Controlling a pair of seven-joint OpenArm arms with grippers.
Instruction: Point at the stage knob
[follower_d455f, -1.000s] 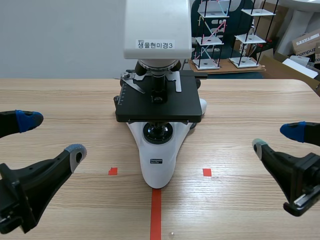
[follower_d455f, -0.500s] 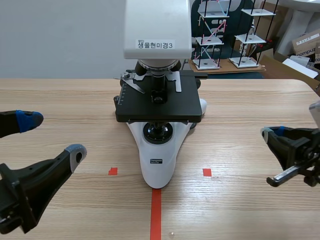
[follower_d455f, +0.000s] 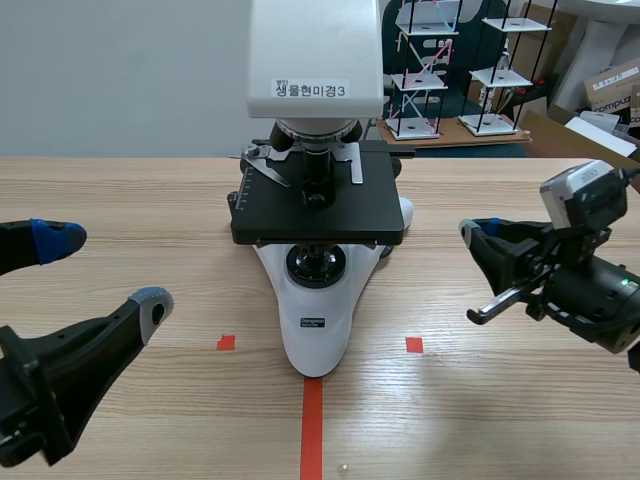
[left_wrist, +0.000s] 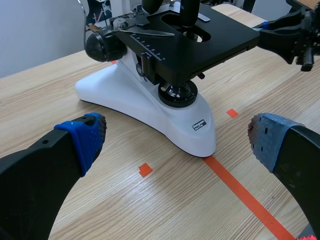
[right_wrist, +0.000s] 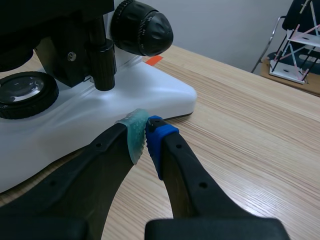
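Since the right end effector (follower_d455f: 478, 238) is clenched, its two pads pressed together with nothing between them, it is already in pointing form. Its tip hangs over the counter (follower_d455f: 480, 400) between the microscope (follower_d455f: 315, 320) and the counter's right edge, aimed inward at the instrument's right flank. In the right wrist view the tip lies close to the white base, apart from it, and lower than the target.

The stage knob (right_wrist: 105, 62) is the slim black cylinder hanging below the right side of the black stage (follower_d455f: 320, 215), just ahead of and above the closed tip. The larger ribbed focus knob (right_wrist: 141, 27) sits just beyond it on the same side.

The left end effector (follower_d455f: 105, 270) is released, fingers wide apart and holding nothing, near the counter's near left corner and well apart from the microscope. The microscope itself stands at the middle of the counter, its base straddling the red tape line.

Assessment: the step in hand is the approach. The pointer is formed and directed at the correct side, but the tip is not yet on or unmistakably at the knob, so the task is judged partly done.

The next move calls for a short advance with a slight lift, bringing the tip level with the hanging cylinder. Care is needed to single out the stage knob rather than the focus knob behind it. The fingers should be kept clenched, and the tip should clear the stage edge and the base.
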